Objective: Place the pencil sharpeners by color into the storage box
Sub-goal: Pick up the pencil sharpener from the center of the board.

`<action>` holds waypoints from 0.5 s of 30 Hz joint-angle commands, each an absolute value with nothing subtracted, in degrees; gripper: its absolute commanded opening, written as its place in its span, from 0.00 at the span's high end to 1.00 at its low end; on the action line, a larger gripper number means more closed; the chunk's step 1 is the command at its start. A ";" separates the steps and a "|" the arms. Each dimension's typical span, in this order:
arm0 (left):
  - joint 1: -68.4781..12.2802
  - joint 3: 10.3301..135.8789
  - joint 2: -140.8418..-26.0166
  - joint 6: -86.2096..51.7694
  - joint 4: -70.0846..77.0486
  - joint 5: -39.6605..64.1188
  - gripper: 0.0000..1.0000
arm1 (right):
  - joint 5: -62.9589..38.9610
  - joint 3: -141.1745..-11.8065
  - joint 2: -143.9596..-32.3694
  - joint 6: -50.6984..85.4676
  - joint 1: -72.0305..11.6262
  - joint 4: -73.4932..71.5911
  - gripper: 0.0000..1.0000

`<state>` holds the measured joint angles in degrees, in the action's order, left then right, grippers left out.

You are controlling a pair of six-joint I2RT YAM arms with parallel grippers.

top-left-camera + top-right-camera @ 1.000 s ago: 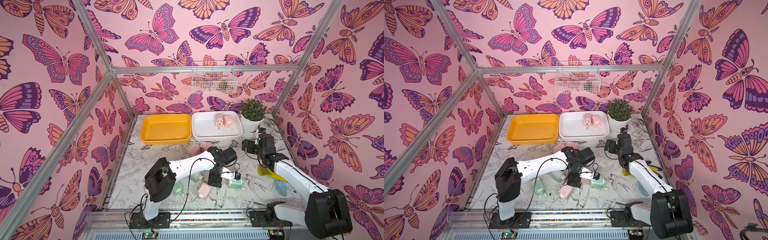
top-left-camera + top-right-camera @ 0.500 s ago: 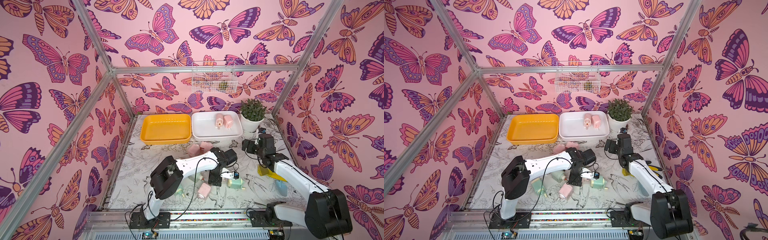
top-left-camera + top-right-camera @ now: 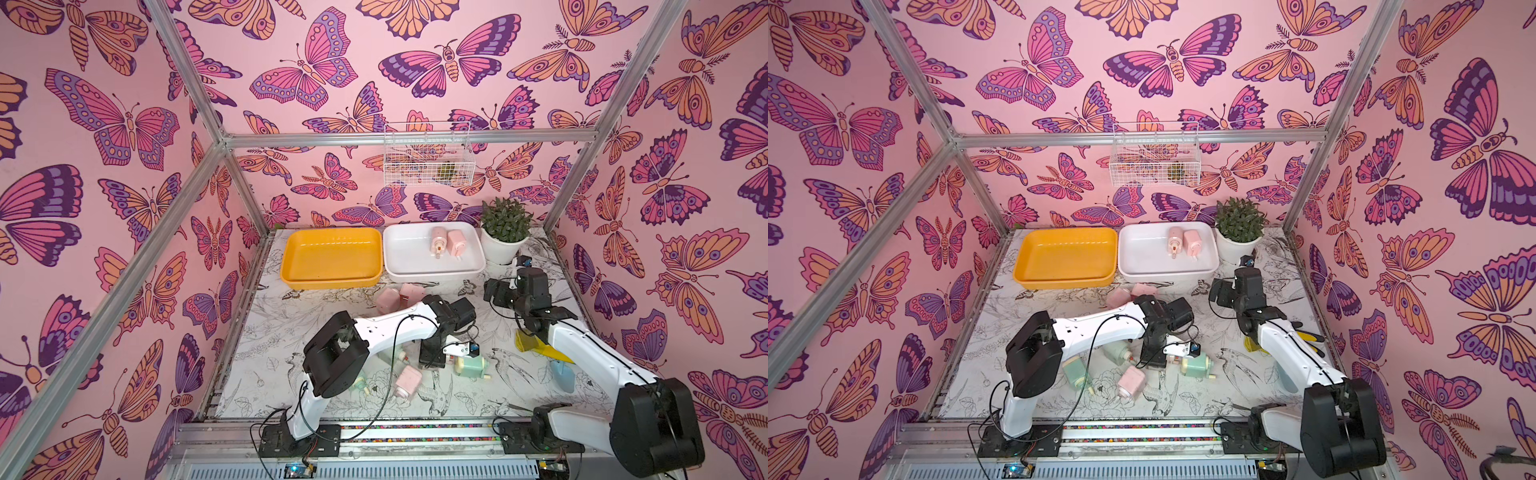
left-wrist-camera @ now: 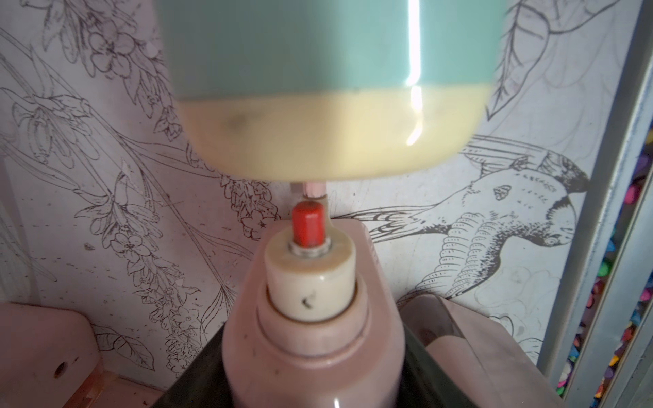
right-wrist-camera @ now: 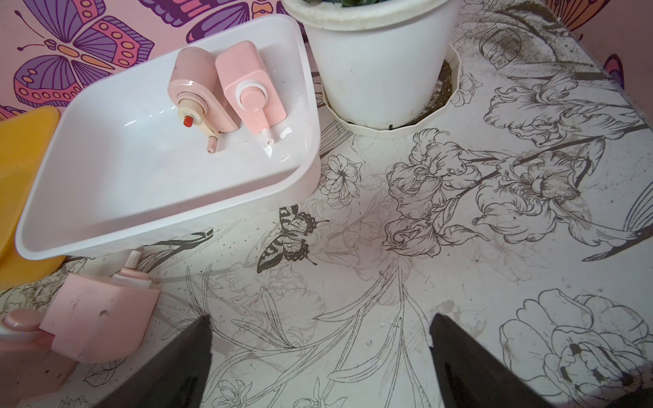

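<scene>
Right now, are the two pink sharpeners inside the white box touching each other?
Touching. The right wrist view shows the darker pink sharpener pressed side by side against the lighter pink sharpener in the white box, no gap between them.

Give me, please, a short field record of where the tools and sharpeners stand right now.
left tool: pink sharpener between its fingers; grip unconfirmed
right tool: open, over bare table
white tray: two pink sharpeners
yellow tray: no sharpeners
mint sharpeners: on the table
</scene>
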<state>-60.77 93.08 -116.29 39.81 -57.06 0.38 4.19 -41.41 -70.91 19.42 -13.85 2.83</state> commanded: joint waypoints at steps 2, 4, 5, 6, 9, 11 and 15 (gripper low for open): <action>-60.22 92.70 -115.42 43.36 -54.83 -3.30 0.83 | 3.96 -41.71 -71.20 18.63 -13.73 4.10 0.01; -59.65 92.21 -114.90 46.03 -53.57 -3.66 1.00 | 3.74 -41.78 -71.37 18.60 -13.71 4.33 0.01; -59.07 92.27 -115.00 47.82 -53.43 -3.13 1.00 | 3.66 -41.70 -71.42 18.59 -13.73 4.34 0.01; -58.44 92.51 -115.07 49.74 -53.52 -2.25 1.00 | 3.51 -41.71 -71.45 18.78 -13.73 4.30 0.01; -56.62 92.69 -114.59 57.79 -54.10 0.36 1.00 | 2.74 -41.75 -71.85 18.98 -13.76 3.96 0.01; -55.41 92.70 -114.02 61.99 -54.08 1.10 1.00 | 2.31 -41.90 -72.16 19.03 -13.77 3.95 0.01; -52.93 92.59 -114.43 70.62 -53.88 -1.40 1.00 | 2.02 -42.41 -72.76 19.05 -13.71 4.34 0.01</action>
